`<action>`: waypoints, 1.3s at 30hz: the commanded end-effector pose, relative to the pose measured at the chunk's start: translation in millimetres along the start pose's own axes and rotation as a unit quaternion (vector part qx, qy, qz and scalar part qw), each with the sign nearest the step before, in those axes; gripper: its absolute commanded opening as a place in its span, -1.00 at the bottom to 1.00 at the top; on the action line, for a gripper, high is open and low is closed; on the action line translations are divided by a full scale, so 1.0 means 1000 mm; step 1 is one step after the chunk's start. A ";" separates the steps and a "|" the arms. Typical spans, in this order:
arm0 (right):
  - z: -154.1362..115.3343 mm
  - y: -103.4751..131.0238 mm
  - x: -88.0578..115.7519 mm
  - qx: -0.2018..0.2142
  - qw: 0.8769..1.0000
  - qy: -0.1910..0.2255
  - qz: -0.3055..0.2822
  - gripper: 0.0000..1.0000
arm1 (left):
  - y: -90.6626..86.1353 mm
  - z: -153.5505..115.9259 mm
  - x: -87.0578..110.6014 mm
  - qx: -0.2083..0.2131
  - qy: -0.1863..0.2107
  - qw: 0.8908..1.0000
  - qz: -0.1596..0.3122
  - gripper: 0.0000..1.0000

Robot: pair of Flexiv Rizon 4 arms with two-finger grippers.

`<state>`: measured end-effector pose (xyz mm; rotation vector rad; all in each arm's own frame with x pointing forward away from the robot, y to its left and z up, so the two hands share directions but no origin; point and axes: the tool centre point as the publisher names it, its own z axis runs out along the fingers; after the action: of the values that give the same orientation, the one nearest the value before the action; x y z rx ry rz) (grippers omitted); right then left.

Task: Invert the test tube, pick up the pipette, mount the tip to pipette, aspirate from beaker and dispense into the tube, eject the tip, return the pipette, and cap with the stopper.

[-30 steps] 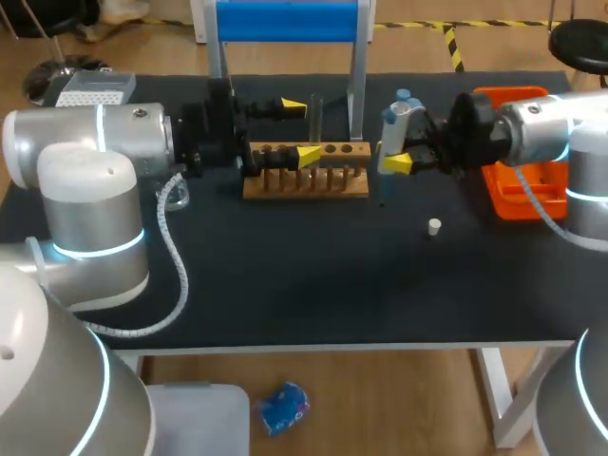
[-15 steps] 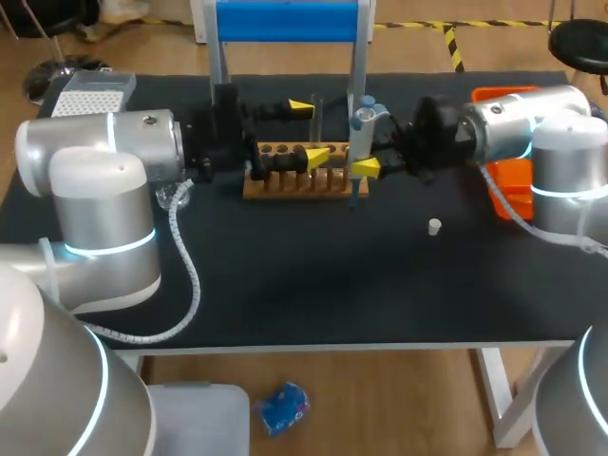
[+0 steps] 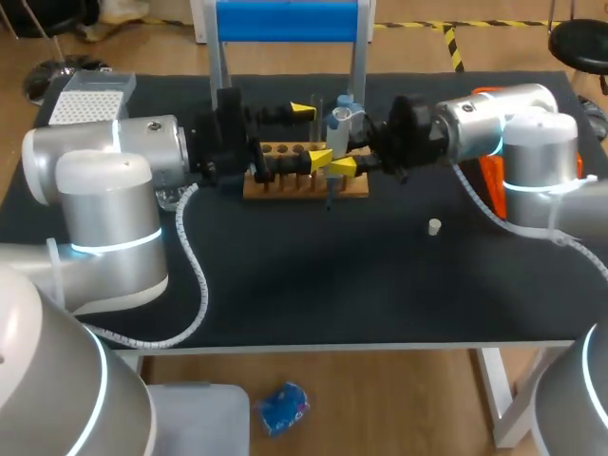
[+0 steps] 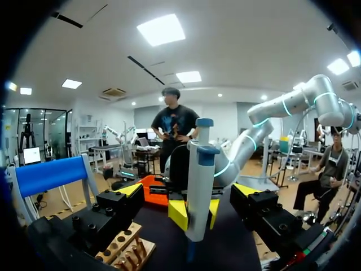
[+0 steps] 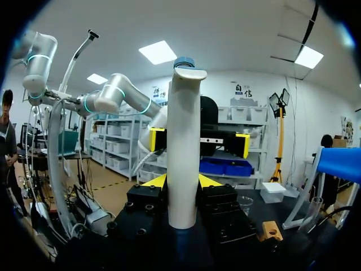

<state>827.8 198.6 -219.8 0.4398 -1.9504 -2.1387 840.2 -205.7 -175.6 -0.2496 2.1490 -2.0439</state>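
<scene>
Right hand (image 3: 344, 163), clenched on the pipette (image 3: 339, 125), has swung left across the bench (image 3: 285, 285) and is now over the wooden rack (image 3: 353, 186). Left hand (image 3: 311, 133) waits there, fingers spread and empty. Handing the pipette to the left hand looks next.

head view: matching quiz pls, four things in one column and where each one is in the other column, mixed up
1 pipette
2 stopper
3 wooden rack
4 tip box

a far left corner of the table
b held upright in the right gripper
c alone on bare table
d in the middle, between the two arms

Pairs: 1-b, 2-c, 3-d, 4-a
</scene>
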 end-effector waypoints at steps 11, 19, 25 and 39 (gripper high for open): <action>0.015 -0.008 -0.014 -0.003 1.000 0.020 0.006 -1.00 | 0.004 0.006 0.003 0.002 -0.012 1.000 0.004 0.87; 0.018 -0.010 -0.014 -0.001 1.000 0.022 0.009 -1.00 | 0.006 0.006 0.002 0.003 -0.017 1.000 0.004 0.45; 0.017 -0.011 -0.014 0.002 1.000 0.022 0.010 -1.00 | 0.007 0.006 0.001 0.001 -0.017 1.000 0.004 0.17; 0.018 -0.010 -0.015 0.006 1.000 0.023 0.013 -1.00 | 0.010 0.008 0.000 -0.002 -0.016 1.000 0.004 -1.00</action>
<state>833.6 221.1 -228.0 0.4552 -1.9343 -2.0875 842.3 -209.5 -184.4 -0.2692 2.1322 -2.0202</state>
